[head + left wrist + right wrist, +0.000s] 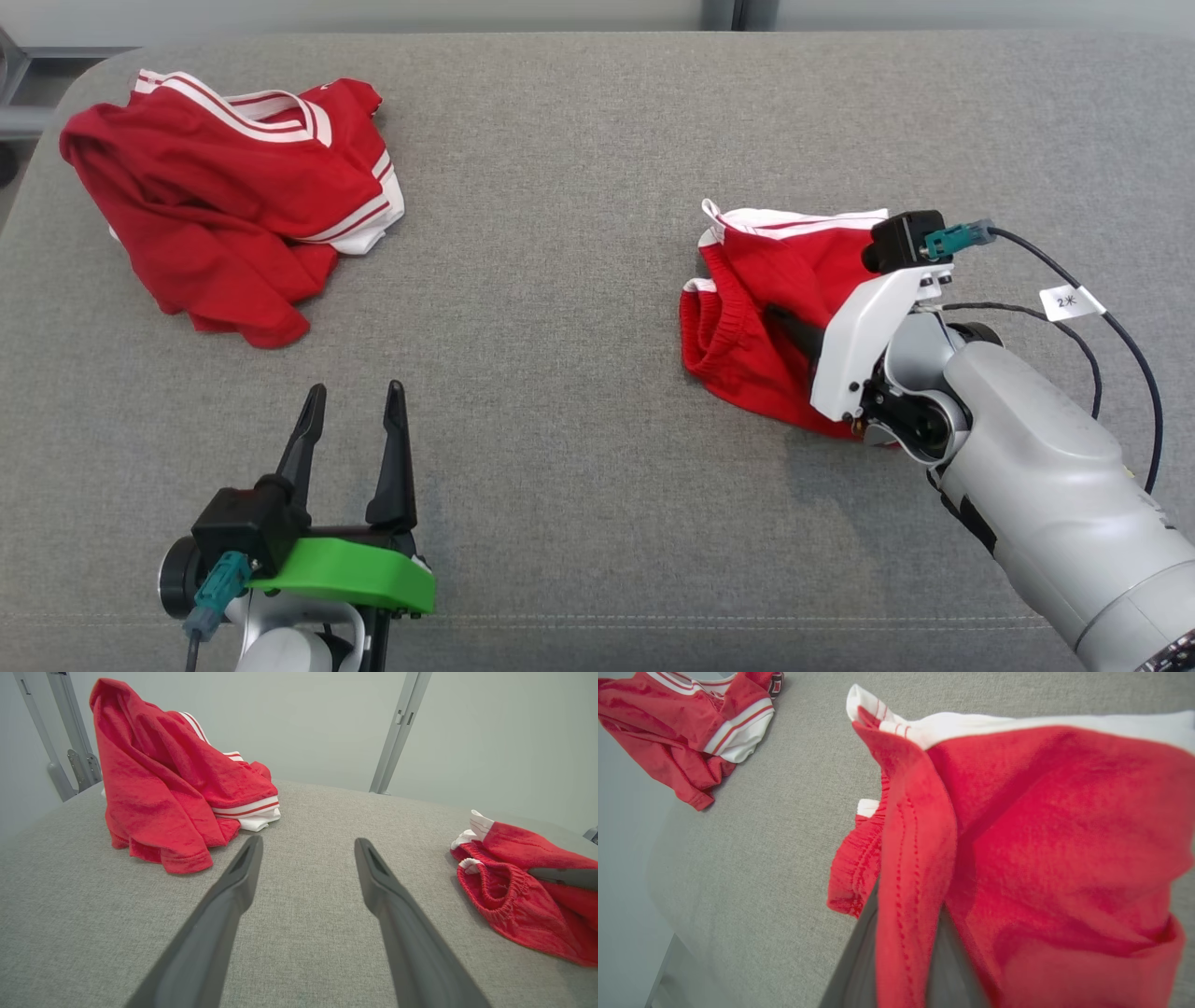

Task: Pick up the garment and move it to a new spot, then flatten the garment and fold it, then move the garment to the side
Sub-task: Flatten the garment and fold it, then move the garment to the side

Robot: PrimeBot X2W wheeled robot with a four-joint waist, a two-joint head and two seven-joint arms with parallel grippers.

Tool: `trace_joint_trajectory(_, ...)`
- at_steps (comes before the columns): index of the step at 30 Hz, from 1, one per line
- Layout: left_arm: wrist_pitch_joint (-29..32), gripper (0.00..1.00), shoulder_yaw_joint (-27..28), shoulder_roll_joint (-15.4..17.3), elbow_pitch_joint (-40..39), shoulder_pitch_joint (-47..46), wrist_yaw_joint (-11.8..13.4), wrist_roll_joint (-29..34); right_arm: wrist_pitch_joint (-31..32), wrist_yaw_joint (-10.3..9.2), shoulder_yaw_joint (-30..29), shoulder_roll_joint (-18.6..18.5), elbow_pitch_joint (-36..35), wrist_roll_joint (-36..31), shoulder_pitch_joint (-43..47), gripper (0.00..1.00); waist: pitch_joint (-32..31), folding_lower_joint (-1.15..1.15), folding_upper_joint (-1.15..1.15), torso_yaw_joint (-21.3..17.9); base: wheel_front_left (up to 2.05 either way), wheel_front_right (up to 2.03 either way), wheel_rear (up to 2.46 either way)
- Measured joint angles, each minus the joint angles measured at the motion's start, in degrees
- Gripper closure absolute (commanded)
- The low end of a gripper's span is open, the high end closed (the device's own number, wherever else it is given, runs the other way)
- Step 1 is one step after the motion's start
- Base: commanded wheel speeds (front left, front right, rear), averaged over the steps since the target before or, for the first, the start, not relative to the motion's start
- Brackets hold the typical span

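Note:
Small red shorts [756, 299] with white trim lie bunched at the right of the grey padded surface [579, 373]. My right gripper [794, 336] reaches into them from the lower right, mostly hidden behind its white wrist mount. In the right wrist view a raised fold of the shorts [1041, 835] runs between the two fingers, and the right gripper [903, 970] is shut on that fold. My left gripper [355, 401] rests open at the lower left, with nothing between its fingers [243, 868]. The shorts [514, 905] also lie at the far right in the left wrist view.
A larger red shirt [224, 196] with white stripes lies crumpled at the far left corner, also seen as the shirt [159, 788] ahead of my left gripper. Black cables [1102, 308] loop off my right wrist. Grey metal posts [397, 732] stand behind the surface.

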Motion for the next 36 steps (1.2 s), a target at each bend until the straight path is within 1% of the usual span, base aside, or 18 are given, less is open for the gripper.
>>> trace_joint_trajectory(1, 0.0, 0.00, 0.0, 0.0, 0.0, 0.0, 0.0, 0.0, -0.1, 0.00, 0.1, 0.0, 0.5, -0.2, -0.1, 0.00, 0.0, 0.00, 0.00, 0.0, 0.00, 0.00, 0.00)
trace_joint_trajectory(5, 0.0, 0.00, 0.6, 0.0, -0.1, 0.0, 0.0, -0.1, -1.1, 0.00, 2.5, 0.3, 0.0, -2.3, -1.5, 0.00, -0.1, 0.00, 0.00, 0.0, 0.00, 0.00, 0.00)
trace_joint_trajectory(9, 0.0, 0.00, 1.4, 0.0, -0.2, 0.0, 0.1, -0.1, -2.2, 0.01, 4.9, 2.0, -2.4, -3.1, -2.9, 0.00, -0.3, 0.00, 0.00, -0.7, 0.00, 0.00, 0.00)
trace_joint_trajectory(13, 0.0, 0.00, 1.4, 0.0, -0.4, 0.0, 0.1, -0.1, -3.1, 0.01, 7.4, 2.6, -4.7, -3.5, -2.9, 0.00, -0.5, 0.00, 0.00, -1.6, 0.00, 0.00, 0.00)
trace_joint_trajectory(17, 0.0, 0.00, 1.4, 0.0, -0.7, 0.0, 0.1, -0.1, -5.2, 0.02, 7.8, 2.6, -6.8, -3.4, -2.9, 0.00, -0.7, 0.00, 0.00, -2.6, 0.00, 0.00, 0.00)
trace_joint_trajectory(19, 0.0, 0.00, 1.4, 0.0, -0.8, 0.0, 0.1, -0.1, -6.6, 0.07, 7.3, 1.6, -7.0, -3.4, -2.9, 0.00, -0.7, 0.00, 0.00, -3.1, 0.00, 0.00, 0.00)
trace_joint_trajectory(22, 0.0, 0.00, 1.3, 0.0, -1.0, 0.1, 0.1, 0.0, -8.1, 0.07, 5.4, -1.0, -6.6, -3.4, -2.9, 0.00, -0.8, 0.00, 0.00, -4.0, 0.00, 0.00, 0.00)
trace_joint_trajectory(28, 0.0, 0.00, 0.4, 0.0, -1.5, 0.1, 0.1, 0.2, -9.9, 0.07, 1.0, -6.3, -3.5, -2.5, -2.7, 0.00, -0.3, 0.00, 0.00, -5.0, 0.00, 0.00, 0.00)
trace_joint_trajectory(33, 0.0, 0.00, -0.4, 0.0, -1.6, 0.1, 0.1, 0.2, -10.5, -0.01, -0.8, -8.2, -0.8, -0.8, -1.4, 0.00, 0.8, 0.00, 0.00, -5.1, 0.00, 0.00, 0.00)
trace_joint_trajectory(36, 0.0, 0.00, -0.7, 0.0, -1.6, 0.0, 0.1, 0.4, -10.6, -0.01, -1.5, -8.4, 0.6, 0.4, 0.0, 0.00, 1.5, 0.00, 0.00, -4.8, 0.00, 0.00, 0.00)
